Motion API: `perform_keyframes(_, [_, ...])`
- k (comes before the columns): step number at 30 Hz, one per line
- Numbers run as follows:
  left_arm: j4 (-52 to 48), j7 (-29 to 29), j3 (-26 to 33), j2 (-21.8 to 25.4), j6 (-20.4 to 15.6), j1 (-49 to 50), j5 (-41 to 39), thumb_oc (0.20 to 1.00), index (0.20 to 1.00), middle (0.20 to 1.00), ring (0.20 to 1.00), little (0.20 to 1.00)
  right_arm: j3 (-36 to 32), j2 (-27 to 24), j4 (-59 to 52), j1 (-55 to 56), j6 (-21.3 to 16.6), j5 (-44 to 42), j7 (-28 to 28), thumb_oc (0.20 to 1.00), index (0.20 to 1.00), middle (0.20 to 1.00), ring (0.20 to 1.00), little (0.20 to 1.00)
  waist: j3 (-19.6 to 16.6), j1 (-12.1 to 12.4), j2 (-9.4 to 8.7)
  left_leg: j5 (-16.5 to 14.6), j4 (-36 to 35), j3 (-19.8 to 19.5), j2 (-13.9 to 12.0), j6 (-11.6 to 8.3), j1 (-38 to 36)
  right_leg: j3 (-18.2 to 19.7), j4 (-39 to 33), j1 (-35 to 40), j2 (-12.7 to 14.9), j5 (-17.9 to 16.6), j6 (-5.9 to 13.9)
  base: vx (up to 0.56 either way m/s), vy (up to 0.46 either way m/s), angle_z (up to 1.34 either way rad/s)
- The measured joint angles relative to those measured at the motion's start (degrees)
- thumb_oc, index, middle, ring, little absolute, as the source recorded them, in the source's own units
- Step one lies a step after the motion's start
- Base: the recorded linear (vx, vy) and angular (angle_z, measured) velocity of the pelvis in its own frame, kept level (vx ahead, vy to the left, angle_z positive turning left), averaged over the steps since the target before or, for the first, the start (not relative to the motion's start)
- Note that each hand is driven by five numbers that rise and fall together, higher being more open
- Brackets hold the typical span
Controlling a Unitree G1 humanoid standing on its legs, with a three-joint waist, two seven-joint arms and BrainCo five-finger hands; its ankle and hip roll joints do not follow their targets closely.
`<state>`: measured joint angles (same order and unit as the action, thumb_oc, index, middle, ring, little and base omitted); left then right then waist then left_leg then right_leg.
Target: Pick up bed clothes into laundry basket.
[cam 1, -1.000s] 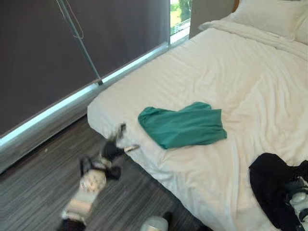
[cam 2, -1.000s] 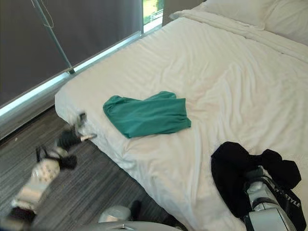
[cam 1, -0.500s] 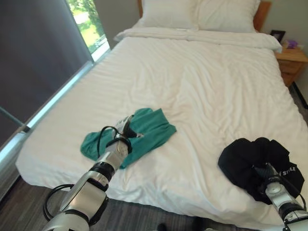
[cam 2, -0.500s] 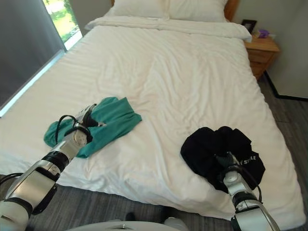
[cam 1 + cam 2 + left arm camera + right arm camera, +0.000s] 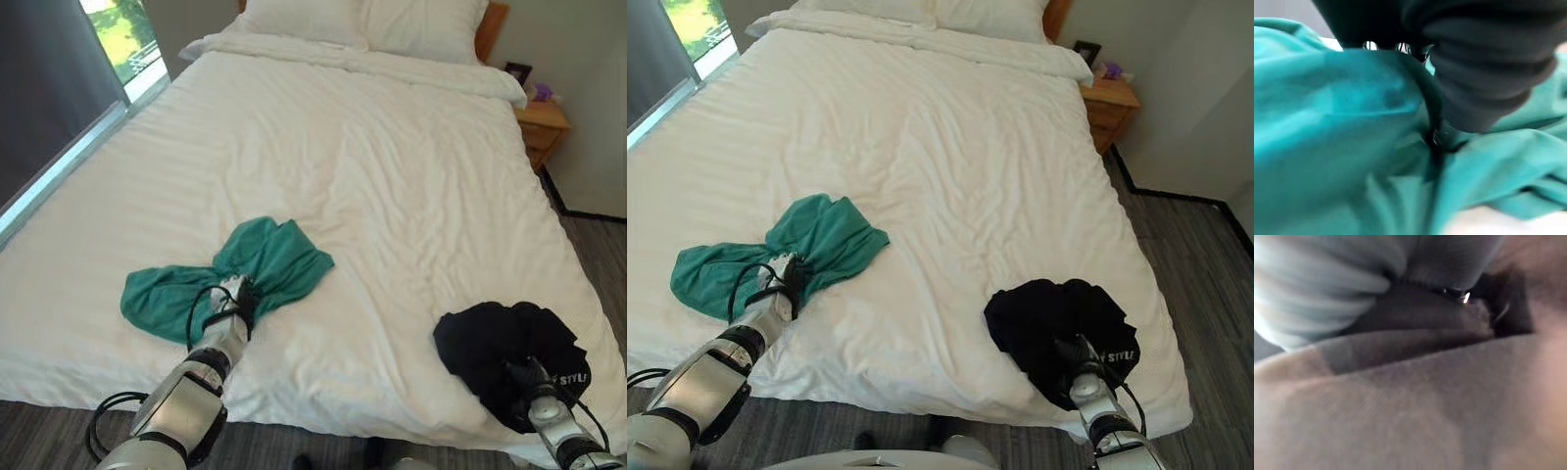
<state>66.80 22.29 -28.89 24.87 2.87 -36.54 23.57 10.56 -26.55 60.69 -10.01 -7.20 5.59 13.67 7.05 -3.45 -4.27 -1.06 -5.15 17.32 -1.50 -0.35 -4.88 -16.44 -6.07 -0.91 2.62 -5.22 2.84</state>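
Two loose garments lie on the wide bed with white striped bedding [image 5: 392, 166], both toward its near edge and well apart from each other. Crumpled teal-green cloth garment [image 5: 274, 259] sits on the near left part of the bed, spread in two lobes with a pinched waist between them. Left hand [image 5: 231, 299] rests on that waist, its dark ribbed cover against the cloth; in the left wrist view teal folds [image 5: 1342, 127] press up close around the cover, fingers buried in the cloth, so cannot tell whether they are straight or curled round it. Bunched black cloth garment [image 5: 1058, 318] with a patch of pale print lies near the bed's near right corner, close to the edge. Right hand [image 5: 1081, 374] sits at the near side of the black heap, touching it; the right wrist view gives only blurred dark fabric [image 5: 1415, 313] against pale sheet, fingers not readable, so its state cannot be told either. Two white pillows [image 5: 362, 20] stand at the far end against a wooden headboard [image 5: 495, 24]. Small wooden nightstand [image 5: 544, 122] is beside the bed's far right corner, with a dark frame and a small purple thing on it. Floor-length window with a dark blind [image 5: 49, 98] runs along the left side; grey striped floor [image 5: 1205, 294] shows to the right of the bed.
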Motion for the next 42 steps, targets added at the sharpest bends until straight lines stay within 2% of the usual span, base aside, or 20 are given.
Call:
perform_keyframes(4, [-14.8, -0.4, 0.2, 0.4, -1.5, 0.7, -7.5, 0.200, 0.200, 0.200, 0.200, 0.200, 0.5, -1.1, -6.9, -1.7, 0.0, -1.0, 0.0, 0.200, 0.200, 0.200, 0.200, 0.200, 2.5, -0.4, 1.93, -0.2, 1.5, 0.4, 0.3, 0.10, -0.5, 1.8, 0.2, -0.3, -0.6, 0.2, 0.25, -0.14, 0.023, -0.32])
perform_keyframes(5, [-24.2, -0.2, -0.4, 2.5, -1.4, 2.1, -9.7, 0.200, 0.200, 0.200, 0.200, 0.200, 2.6, -1.4, -9.6, -3.5, 2.0, -1.1, 0.3, 0.200, 0.200, 0.200, 0.200, 0.200, 4.1, -0.2, 0.21, -1.0, 4.8, -1.5, 1.4, -0.51, 0.3, 4.8, 0.8, -0.7, 0.7, 0.1, -0.93, -0.14, 0.036, -1.09])
perform_keyframes(8, [-52.8, 0.3, -0.9, 3.1, -7.4, 3.1, -13.6, 0.200, 0.200, 0.200, 0.200, 0.200, 6.5, -2.5, -16.1, -9.0, 3.9, -0.3, -0.5, 0.200, 0.200, 0.200, 0.200, 0.200, 6.2, 6.6, -1.06, -4.5, 12.4, -29.0, 4.2, -2.14, 3.2, 18.2, 1.5, -2.9, 1.0, -3.0, -1.55, -0.11, 0.146, -1.69])
perform_keyframes(10, [-60.0, 2.4, -2.1, 1.7, -8.6, -2.9, -11.8, 0.200, 0.200, 0.200, 0.200, 0.200, 10.4, -3.7, -18.7, -12.8, 4.8, 1.3, -0.7, 0.200, 0.200, 0.200, 0.200, 0.200, 6.5, 6.4, 0.90, -5.2, 11.5, -37.5, 4.3, -2.46, 2.3, 25.1, 0.4, -3.7, -0.7, -4.8, 0.65, -0.14, 0.266, -1.78])
perform_keyframes(13, [-60.1, 4.4, -1.2, -4.9, -9.2, -12.8, -10.6, 0.200, 0.200, 0.200, 0.200, 0.200, 12.8, -3.7, -21.8, -16.8, 5.1, 1.3, -0.7, 0.200, 0.200, 0.200, 0.200, 0.200, 6.8, 3.0, 3.42, -5.2, 6.8, -34.3, 4.3, -1.24, 0.9, 27.9, 0.4, -5.0, -0.3, -5.7, 1.75, -0.11, 0.265, -1.37])
perform_keyframes(14, [-62.3, 5.0, -1.7, -9.0, -9.9, -14.1, -10.8, 0.200, 0.200, 0.200, 0.200, 0.200, 14.5, -1.3, -26.2, -16.5, 7.0, 1.7, -0.2, 0.200, 0.200, 0.200, 0.200, 0.200, 7.0, 0.0, 1.47, -5.9, 8.3, -30.7, 7.8, 1.23, 0.0, 30.9, 0.7, -6.2, 0.8, -7.2, 4.41, -0.22, 0.323, -1.24])
perform_keyframes(16, [-62.6, 5.6, -2.5, -12.3, -10.9, -14.7, -11.1, 0.200, 0.200, 0.200, 0.200, 0.200, 15.4, -0.3, -29.5, -16.0, 5.3, 2.8, -0.4, 0.200, 0.200, 0.200, 0.200, 0.200, 7.2, -0.5, 2.05, -5.1, 6.5, -27.2, 7.1, 2.64, -0.6, 27.9, 0.6, -7.5, 2.6, -4.5, 5.99, -0.20, 0.144, -1.50])
perform_keyframes(18, [-65.6, 5.0, -4.6, -14.3, -12.2, -12.8, -12.2, 0.200, 0.200, 0.200, 0.200, 0.200, 15.3, 0.8, -36.0, -14.2, 6.0, 3.6, -0.2, 0.200, 0.200, 0.200, 0.200, 0.200, 7.8, -2.1, -0.08, -6.2, 10.6, -19.8, 11.0, 4.36, 0.7, 26.7, 1.2, -10.8, 4.8, -1.9, 5.91, -0.39, 0.185, -1.95])
perform_keyframes(19, [-67.6, 4.7, -4.8, -14.7, -12.7, -10.1, -12.2, 0.200, 0.200, 0.200, 0.200, 0.200, 14.9, 0.8, -37.5, -14.2, 5.5, 4.7, 0.1, 0.200, 0.200, 0.200, 0.200, 0.200, 7.8, -1.7, 1.58, -6.3, 11.2, -15.3, 9.1, 5.67, 2.5, 21.1, 1.5, -12.9, 5.4, 3.8, 5.58, -0.31, 0.143, -2.36])
perform_keyframes(21, [-69.4, 3.8, -4.7, -14.4, -12.8, -5.6, -12.3, 0.200, 0.200, 0.200, 0.200, 0.200, 12.3, 0.2, -40.4, -14.1, 5.7, 6.5, 1.5, 0.200, 0.200, 0.200, 0.200, 0.200, 10.1, -0.3, 7.26, -7.6, 10.0, -8.3, 4.2, 7.00, 1.9, 2.9, 11.4, -16.5, 6.4, 4.1, 3.50, -0.33, 0.108, -2.15])
perform_keyframes(23, [-69.4, 3.4, -4.1, -13.0, -12.3, -3.1, -14.7, 0.200, 0.200, 0.200, 0.200, 0.200, 12.3, -0.3, -42.9, -13.6, 5.9, 8.3, 2.7, 0.200, 0.200, 0.200, 0.200, 0.200, 10.1, -1.1, 7.33, -7.9, 9.7, -4.5, 2.6, 6.14, 1.5, -1.4, 21.4, -15.4, 7.9, 6.8, 3.96, -0.33, 0.098, -1.69])
perform_keyframes(25, [-68.5, 3.6, -1.5, -12.7, -12.4, 4.1, -20.4, 0.200, 0.200, 0.200, 0.200, 0.200, 12.9, 0.7, -49.6, -13.4, 5.2, 11.0, 5.2, 0.200, 0.200, 0.200, 0.200, 0.200, 9.9, 2.4, 7.12, -7.6, 7.9, 2.9, 0.4, 5.11, -1.2, -3.9, 37.7, -13.3, 7.4, 12.1, 2.63, -0.23, -0.006, -2.20])
perform_keyframes(28, [-65.6, 2.0, -2.9, -12.2, -12.3, 8.4, -23.3, 0.200, 0.200, 0.200, 0.200, 0.200, 13.5, 1.9, -50.0, -17.6, 5.9, 12.8, 7.4, 0.200, 0.200, 0.200, 0.200, 0.200, 9.9, 4.9, 6.59, -8.0, 10.2, 7.3, -0.4, 5.71, 0.2, -8.5, 39.1, -7.5, 11.5, 16.3, 1.98, -0.23, -0.156, -1.56])
perform_keyframes(29, [-62.9, 1.4, -4.0, -11.3, -11.5, 11.2, -24.0, 0.200, 0.200, 0.200, 0.200, 0.200, 14.8, 3.6, -49.0, -20.5, 6.1, 14.5, 7.8, 0.200, 0.200, 0.200, 0.200, 0.200, 9.8, 9.8, 6.02, -8.0, 10.9, 10.1, -0.7, 5.76, 0.5, -14.0, 29.8, -3.9, 13.2, 9.6, 0.07, -0.18, -0.238, -2.34])
perform_keyframes(32, [-59.6, 0.4, -2.3, -9.9, -11.3, 11.8, -25.0, 0.200, 0.200, 0.200, 0.200, 0.200, 16.8, 6.5, -47.1, -20.6, 7.6, 14.9, 8.7, 0.200, 0.200, 0.200, 0.200, 0.200, 10.7, 11.4, 3.71, -9.2, 27.9, 8.2, -4.4, 4.81, 10.0, -14.0, 12.4, 0.9, 10.0, 3.0, -4.59, -0.14, -0.353, -1.42])
perform_keyframes(33, [-61.4, -0.2, -1.4, -9.3, -11.3, 13.3, -25.0, 0.200, 0.200, 0.200, 0.200, 0.200, 17.1, 6.2, -46.8, -19.8, 7.2, 14.8, 8.7, 0.200, 0.200, 0.200, 0.200, 0.200, 10.5, 13.0, 2.28, -6.2, 10.4, 5.1, -1.4, 3.41, 9.5, -11.7, 7.3, 0.9, 10.1, 2.1, -2.87, -0.01, -0.447, -1.46])
perform_keyframes(34, [-64.1, -0.3, 0.8, -10.2, -11.3, 15.8, -25.0, 0.200, 0.200, 0.200, 0.200, 0.200, 16.5, 4.7, -46.4, -16.8, 5.8, 14.6, 8.6, 0.200, 0.200, 0.200, 0.200, 0.200, 10.7, 12.0, 5.95, 7.4, 0.0, 7.2, -5.5, -0.20, 7.2, -8.5, 2.2, 3.9, 5.9, 2.0, 2.16, 0.00, -0.434, -1.30])
perform_keyframes(37, [-67.1, -0.6, 4.0, -10.4, -11.1, 20.4, -25.2, 0.200, 0.200, 0.200, 0.200, 0.200, 17.3, 2.5, -47.1, -8.5, 6.0, 14.3, 7.1, 0.200, 0.200, 0.200, 0.200, 0.200, 11.7, 11.4, 4.15, 7.9, 4.2, 6.6, -5.8, 0.29, 8.5, -7.6, 0.4, 3.9, 6.1, 1.3, 2.75, -0.12, -0.230, -0.46])
perform_keyframes(40, [-67.7, -0.2, 6.5, -10.1, -11.0, 23.3, -26.6, 0.200, 0.200, 0.200, 0.200, 0.200, 17.3, 0.6, -50.2, -0.4, 5.7, 14.0, 4.4, 0.200, 0.200, 0.200, 0.200, 0.200, 12.5, 11.7, 3.28, 7.3, 9.3, -1.0, -7.0, 0.60, 10.8, -5.7, 0.4, 3.4, 4.8, 1.0, 1.39, 0.06, -0.199, -0.29])
perform_keyframes(42, [-70.8, -0.6, 6.9, -8.4, -11.0, 26.3, -27.6, 0.200, 0.200, 0.200, 0.200, 0.200, 8.1, -9.7, -65.7, 13.8, 2.5, 11.0, 1.9, 0.200, 0.200, 0.200, 0.200, 0.200, 13.7, 10.9, 3.23, 5.0, 13.0, -7.2, -6.9, -2.10, 12.2, -5.2, 0.4, 5.3, 4.8, 1.7, 0.42, 0.15, -0.158, -0.09])
